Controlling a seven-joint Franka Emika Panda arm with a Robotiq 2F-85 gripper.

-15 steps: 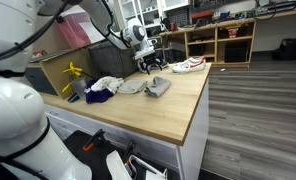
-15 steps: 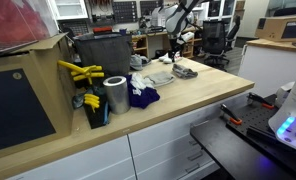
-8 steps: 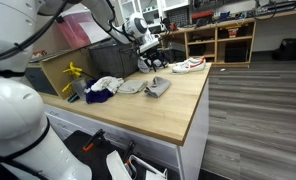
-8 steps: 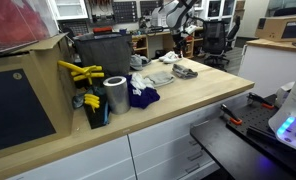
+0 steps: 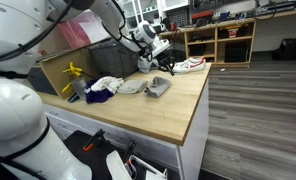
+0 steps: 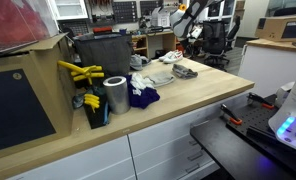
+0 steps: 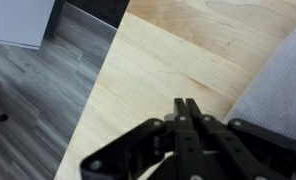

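Nothing legible shows: the end effector [image 7: 186, 108], the counter [image 5: 163, 112] and the cloths [image 5: 154, 88] bear no lettering, and anything on the far shelves [image 5: 224, 42] seems too blurred to read.

In the wrist view the grey cloth [image 7: 280, 95] runs off the right edge. The gripper [image 7: 188, 108] is blurred and cut by the bottom edge. In both exterior views its fingers are too small to tell.

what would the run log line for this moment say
gripper: shut, empty | position: raised over wooden table near its edge | nearest: grey cloth, not touched
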